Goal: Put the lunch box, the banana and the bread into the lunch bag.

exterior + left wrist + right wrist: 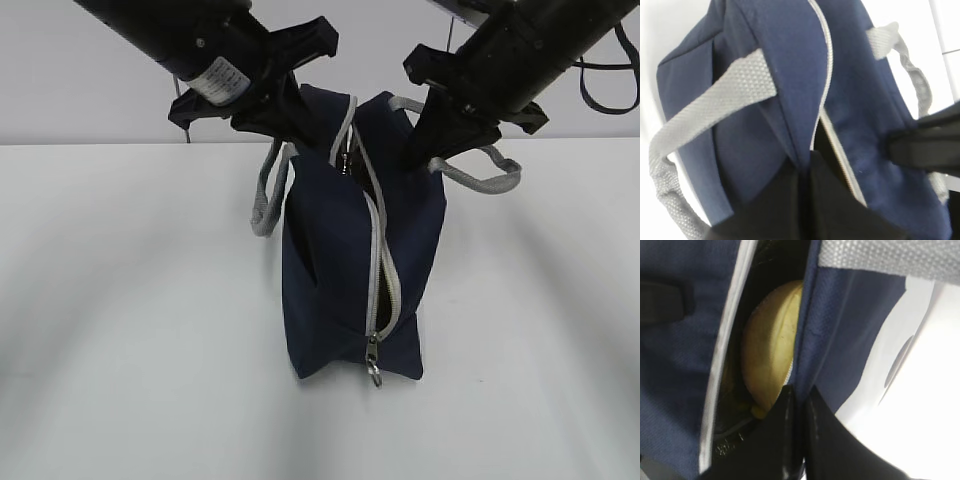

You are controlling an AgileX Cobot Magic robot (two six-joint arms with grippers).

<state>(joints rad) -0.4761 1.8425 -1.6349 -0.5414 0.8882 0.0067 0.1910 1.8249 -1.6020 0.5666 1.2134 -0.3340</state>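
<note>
Bag position: I see the lunch bag (350, 260) standing upright on the white table (120, 330), near the middle of the exterior view, with its narrow end toward the camera. Its grey zipper (378, 270) is undone along the top and down the near end, and the ring pull (374, 372) hangs low by the base. Grey webbing handles (268, 195) droop on both sides.

Left gripper (805, 165): fingers pressed together, clamped on the navy fabric of one side of the opening, next to the zipper tape. Right gripper (799, 405): fingers likewise together, pinching the fabric edge of the other side. In the exterior view I read both arms coming down from the upper corners and meeting the bag's top rim, the opening held apart between them.

Contents: through the gap in the right wrist view I see a rounded yellowish-tan object (767, 350) inside the bag; I cannot tell whether it is the bread or the banana. I cannot make out the lunch box in any view.
</note>
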